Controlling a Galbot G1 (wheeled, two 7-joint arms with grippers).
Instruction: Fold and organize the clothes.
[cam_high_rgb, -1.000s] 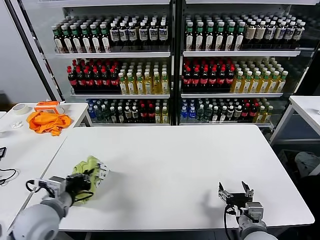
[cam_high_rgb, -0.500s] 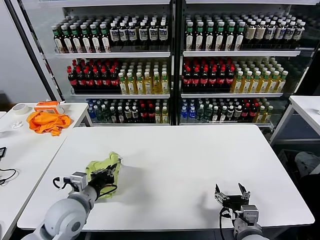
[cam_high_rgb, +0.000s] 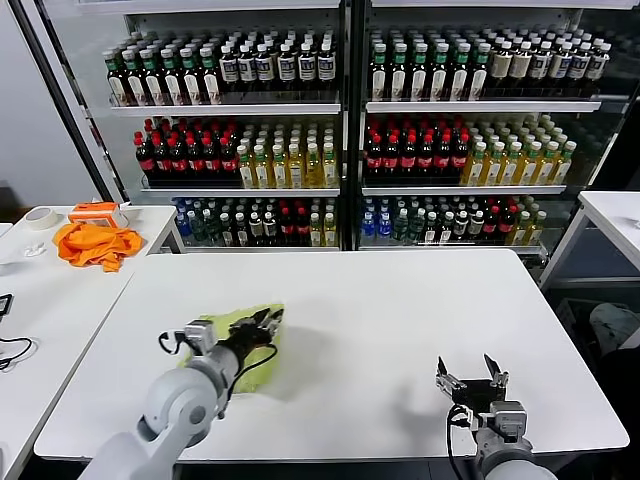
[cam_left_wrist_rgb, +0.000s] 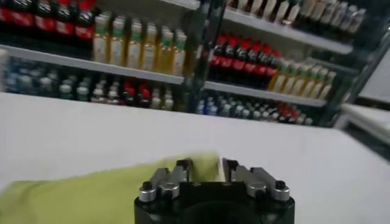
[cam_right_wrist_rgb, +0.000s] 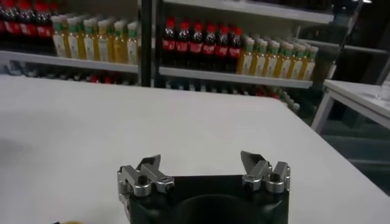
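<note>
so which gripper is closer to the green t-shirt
Left. The left gripper is on the T-shirt, fingers letting go of its fabric. The right gripper sits open near the table's front right edge, well apart.

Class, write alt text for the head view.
The left gripper releases a lime-green T-shirt spread on a white table; the right gripper waits open near the front edge, before shelves of bottles.

Lime-green T-shirt (cam_high_rgb: 243, 338), spread out mostly flat, lying on the white table's left-front part
</note>
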